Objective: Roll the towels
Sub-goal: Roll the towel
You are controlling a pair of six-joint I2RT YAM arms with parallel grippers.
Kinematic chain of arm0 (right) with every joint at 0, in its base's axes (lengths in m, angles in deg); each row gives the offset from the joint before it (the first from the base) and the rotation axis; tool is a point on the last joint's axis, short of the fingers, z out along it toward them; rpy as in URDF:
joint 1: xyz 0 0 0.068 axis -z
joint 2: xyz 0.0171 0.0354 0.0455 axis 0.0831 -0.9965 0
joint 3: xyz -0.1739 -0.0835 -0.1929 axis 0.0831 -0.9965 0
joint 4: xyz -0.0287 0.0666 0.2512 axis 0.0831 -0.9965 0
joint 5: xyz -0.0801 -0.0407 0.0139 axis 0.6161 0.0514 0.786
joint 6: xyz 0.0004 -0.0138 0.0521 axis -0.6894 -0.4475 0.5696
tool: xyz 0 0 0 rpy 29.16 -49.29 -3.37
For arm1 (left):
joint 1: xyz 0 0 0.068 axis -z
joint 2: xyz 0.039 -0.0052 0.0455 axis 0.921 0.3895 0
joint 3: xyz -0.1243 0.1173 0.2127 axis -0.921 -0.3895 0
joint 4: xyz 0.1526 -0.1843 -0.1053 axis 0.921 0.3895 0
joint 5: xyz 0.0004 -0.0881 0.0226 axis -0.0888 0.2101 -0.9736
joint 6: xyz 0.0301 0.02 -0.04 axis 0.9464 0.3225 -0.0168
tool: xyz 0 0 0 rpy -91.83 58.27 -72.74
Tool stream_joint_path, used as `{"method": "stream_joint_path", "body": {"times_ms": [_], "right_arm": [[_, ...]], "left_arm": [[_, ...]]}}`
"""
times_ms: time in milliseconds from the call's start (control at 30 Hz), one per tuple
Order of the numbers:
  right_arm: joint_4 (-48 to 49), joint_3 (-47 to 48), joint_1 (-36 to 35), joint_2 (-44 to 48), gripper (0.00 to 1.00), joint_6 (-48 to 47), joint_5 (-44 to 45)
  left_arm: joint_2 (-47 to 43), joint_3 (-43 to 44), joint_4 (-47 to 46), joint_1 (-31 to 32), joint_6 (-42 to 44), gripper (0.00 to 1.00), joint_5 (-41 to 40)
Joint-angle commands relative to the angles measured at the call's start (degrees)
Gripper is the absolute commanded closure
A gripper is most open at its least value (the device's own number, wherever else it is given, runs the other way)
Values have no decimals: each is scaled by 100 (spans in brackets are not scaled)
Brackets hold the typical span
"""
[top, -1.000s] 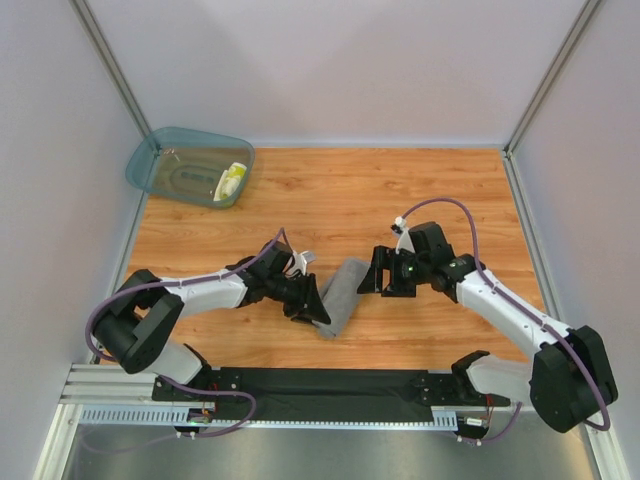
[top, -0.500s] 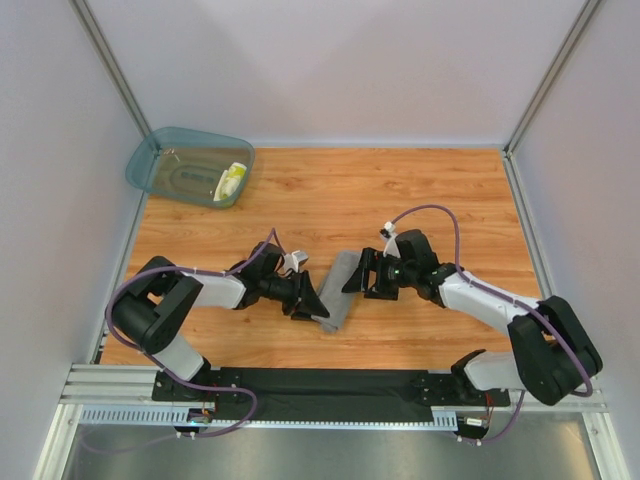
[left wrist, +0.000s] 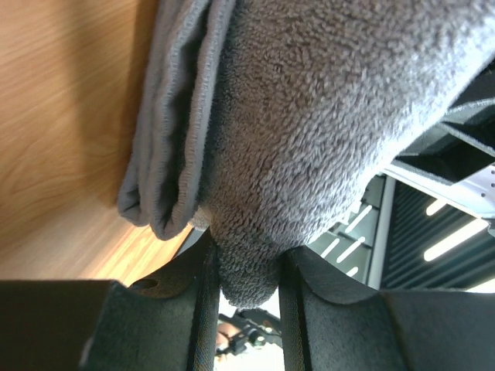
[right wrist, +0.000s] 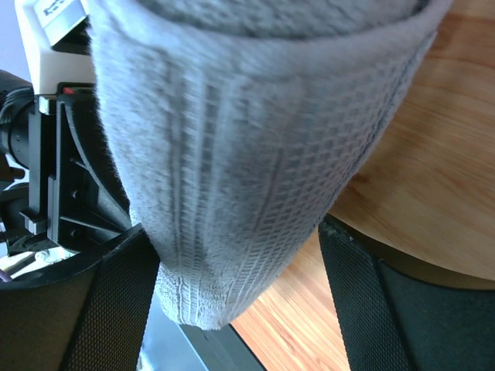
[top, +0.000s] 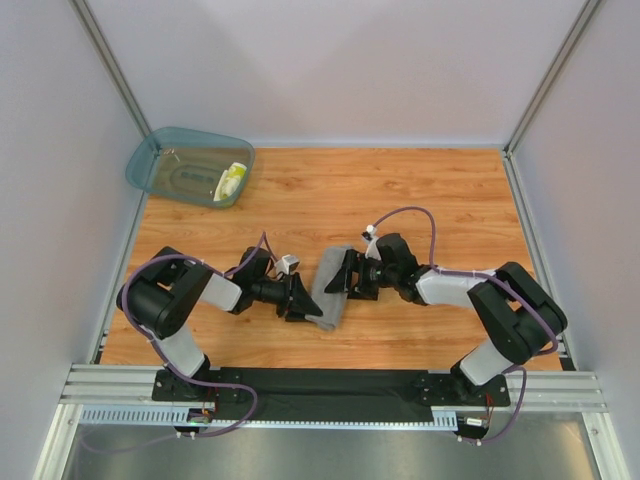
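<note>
The grey towel [top: 328, 291] lies partly rolled and bunched on the wooden table between my two grippers. My left gripper [top: 303, 299] is shut on a thick fold at its left side; in the left wrist view the terry towel [left wrist: 325, 116] is pinched between the two fingers [left wrist: 203, 294]. My right gripper [top: 342, 279] stands open around the towel's right end [right wrist: 247, 139], with a gap to the right-hand finger [right wrist: 348, 286]. The small yellow-and-white cloth [top: 232, 181] lies in the teal tub.
The translucent teal tub [top: 175, 160] sits at the table's far left corner, against the left wall. Grey walls close the table on the left, back and right. A black rail [top: 320, 385] with both arm bases runs along the near edge.
My right arm has swung left and its open jaws have come around the towel's end. My left arm has drawn back a little, still holding the towel, which looks more bunched.
</note>
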Motion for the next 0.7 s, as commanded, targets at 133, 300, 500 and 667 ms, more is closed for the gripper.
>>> {"method": "stream_joint_path", "body": {"times_ms": [133, 300, 500, 667], "right_arm": [[822, -62, -298, -648, 27, 207, 190], [1173, -36, -342, -938, 53, 339, 102], [1017, 61, -334, -763, 65, 225, 102], [674, 210, -333, -552, 67, 85, 94]], "left_arm": [[265, -263, -955, -62, -402, 74, 37], [240, -307, -938, -80, -367, 58, 20], [-462, -175, 874, -80, 642, 42, -454], [-1815, 378, 3638, -80, 2163, 39, -1735]]}}
